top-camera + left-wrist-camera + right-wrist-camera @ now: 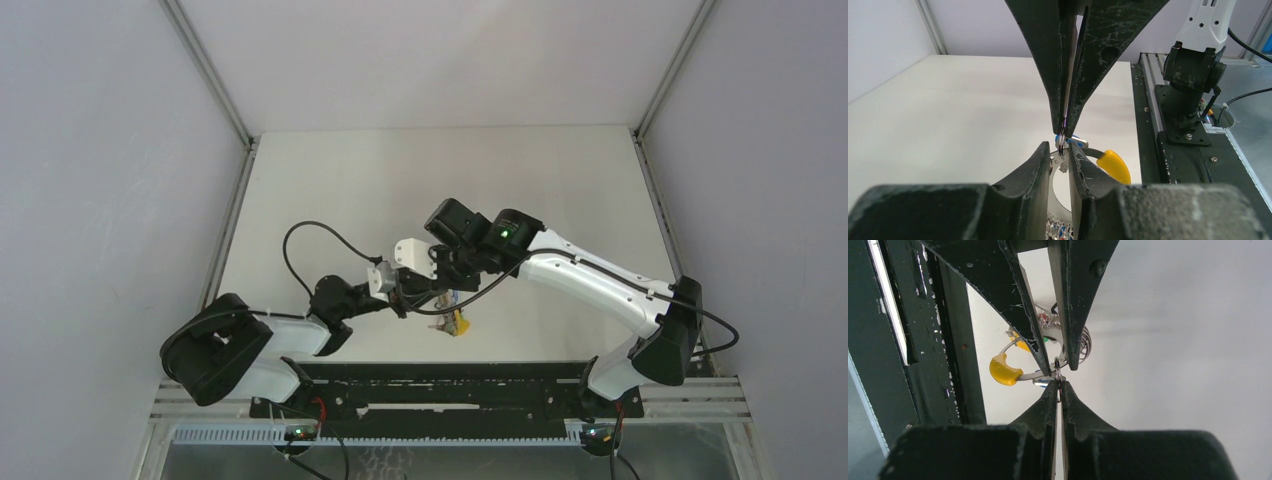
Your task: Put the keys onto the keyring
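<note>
tiny coloured-head metal keys mostly behind black left gripper fingers, grey yellow-sectioned keyring half hidden, overhead just a blob

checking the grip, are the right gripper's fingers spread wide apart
No, the right gripper is pinched shut on a thin metal ring.

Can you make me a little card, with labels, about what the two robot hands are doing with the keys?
Right gripper: shut, pinching a thin metal ring
Left gripper: fingers slightly apart, one on each side of that ring
Keyring: dangling by the grippers, yellow section showing
Keys: a blue one beside the ring, more bunched lower down
Place: over the white table
</note>
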Motion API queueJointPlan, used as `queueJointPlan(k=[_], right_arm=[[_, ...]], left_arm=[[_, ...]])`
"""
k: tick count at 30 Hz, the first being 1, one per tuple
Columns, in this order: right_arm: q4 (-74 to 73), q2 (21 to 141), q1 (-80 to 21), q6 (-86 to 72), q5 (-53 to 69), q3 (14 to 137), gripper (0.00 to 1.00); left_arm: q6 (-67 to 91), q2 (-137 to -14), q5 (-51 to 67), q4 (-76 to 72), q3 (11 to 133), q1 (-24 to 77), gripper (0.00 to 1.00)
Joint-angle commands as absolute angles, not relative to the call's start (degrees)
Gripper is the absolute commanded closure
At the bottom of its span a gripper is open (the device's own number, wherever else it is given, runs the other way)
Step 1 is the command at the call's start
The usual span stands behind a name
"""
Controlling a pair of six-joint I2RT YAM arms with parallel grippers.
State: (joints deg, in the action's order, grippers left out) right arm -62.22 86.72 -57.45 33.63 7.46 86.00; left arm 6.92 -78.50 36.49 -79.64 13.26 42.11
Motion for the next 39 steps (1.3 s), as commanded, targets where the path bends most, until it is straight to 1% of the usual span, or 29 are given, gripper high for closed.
queueJointPlan(k=[1,5,11,15,16,19,20,24,27,32,35,39], right_arm=[[-59.1,84.3,-57.3,34.3,8.9,86.7,1.00],[-59.2,84.6,-57.3,34.3,8.8,86.4,1.00],[-59.5,84.9,-57.6,34.5,8.7,86.2,1.00],[-59.5,85.3,-57.6,34.3,8.8,85.7,1.00],[-59.5,85.3,-57.6,34.2,8.9,85.7,1.00],[-59.0,84.6,-57.1,33.8,9.9,85.3,1.00],[-58.7,84.0,-56.9,33.4,10.5,85.1,0.97],[-55.5,79.8,-54.1,31.1,13.8,82.5,0.81],[-52.9,76.2,-51.7,29.8,17.4,78.7,0.75],[-43.4,68.5,-45.9,25.9,25.1,70.1,0.74],[-34.6,63.2,-41.9,22.8,31.3,63.7,0.74],[-25.8,59.9,-40.2,21.2,35.1,57.1,0.73]], left_arm=[[6.6,-78.3,37.3,-82.8,16.4,42.5,0.76],[6.9,-77.4,37.6,-82.8,16.3,42.5,0.77],[7.1,-76.6,37.5,-82.8,16.2,42.5,0.86],[7.4,-76.5,38.2,-82.8,16.2,42.5,0.98],[7.3,-76.3,38.2,-82.8,16.1,42.5,0.99],[6.9,-75.6,37.7,-82.8,15.5,42.5,1.00],[6.8,-75.4,37.2,-82.8,15.3,42.5,1.00],[5.9,-74.5,35.0,-82.8,14.2,42.5,1.00],[5.8,-73.6,34.6,-82.9,13.8,42.5,1.00],[5.9,-72.7,34.5,-82.9,13.4,42.5,1.00],[5.9,-72.2,34.5,-83.1,13.2,42.5,1.00],[6.1,-71.6,35.1,-83.1,13.4,42.5,1.00]])
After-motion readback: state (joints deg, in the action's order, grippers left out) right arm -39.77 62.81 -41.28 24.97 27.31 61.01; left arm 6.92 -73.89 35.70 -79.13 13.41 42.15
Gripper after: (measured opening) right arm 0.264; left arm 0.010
